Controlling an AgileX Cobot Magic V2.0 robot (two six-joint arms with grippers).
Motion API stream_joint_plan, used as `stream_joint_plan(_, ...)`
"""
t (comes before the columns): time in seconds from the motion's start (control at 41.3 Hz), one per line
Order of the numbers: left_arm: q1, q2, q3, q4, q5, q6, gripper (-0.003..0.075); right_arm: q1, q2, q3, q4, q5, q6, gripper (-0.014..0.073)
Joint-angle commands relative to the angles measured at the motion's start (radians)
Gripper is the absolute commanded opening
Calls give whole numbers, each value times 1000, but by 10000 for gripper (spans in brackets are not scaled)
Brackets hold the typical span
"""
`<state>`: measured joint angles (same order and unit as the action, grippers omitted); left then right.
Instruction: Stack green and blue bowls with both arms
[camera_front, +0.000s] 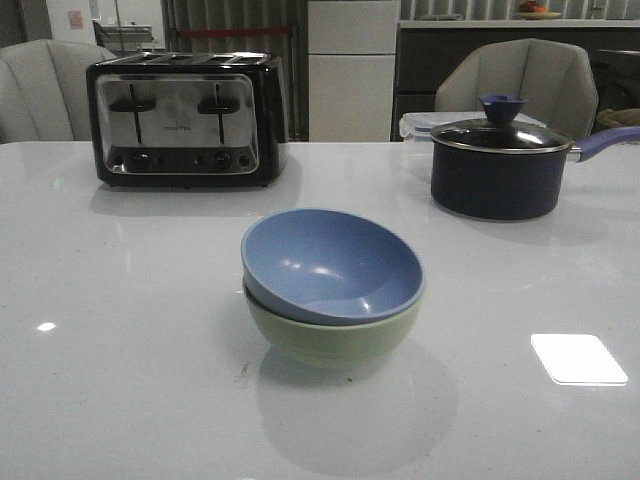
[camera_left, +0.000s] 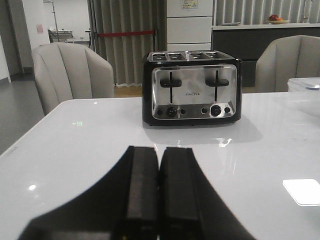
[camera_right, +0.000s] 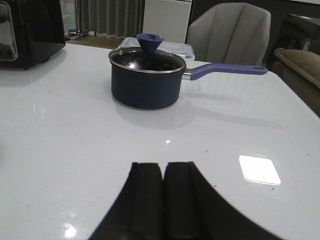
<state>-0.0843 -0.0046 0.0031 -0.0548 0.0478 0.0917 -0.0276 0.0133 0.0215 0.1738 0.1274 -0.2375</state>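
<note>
In the front view the dusty blue bowl (camera_front: 335, 262) sits tilted inside the pale green bowl (camera_front: 335, 338) at the middle of the white table (camera_front: 120, 330). Neither arm shows in the front view. My left gripper (camera_left: 159, 150) is shut and empty, low over the table, facing the toaster. My right gripper (camera_right: 163, 166) is shut and empty, low over the table, facing the saucepan. The bowls do not show in either wrist view.
A black and chrome toaster (camera_front: 185, 120) stands at the back left. A dark saucepan (camera_front: 497, 165) with a blue-knobbed glass lid and blue handle stands at the back right, a clear container (camera_front: 420, 124) behind it. Grey chairs stand beyond the table's far edge.
</note>
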Motion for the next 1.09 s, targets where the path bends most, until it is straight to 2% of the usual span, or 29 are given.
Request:
stream_joint_plan(0.0, 2, -20, 4, -9, -90, -2, 96, -18, -48, 4, 3, -81, -12, 28)
stream_joint_plan(0.387, 2, -18, 4, -9, -90, -2, 96, -13, -41, 3, 14, -122, -2, 28)
stream_joint_plan(0.581, 2, -18, 4, -9, -90, -2, 96, -13, -43, 3, -121, -218, 203, 28)
stream_joint_plan(1.066, 2, -18, 4, -9, -90, -2, 96, 21, -43, 3, -124, -221, 212, 28)
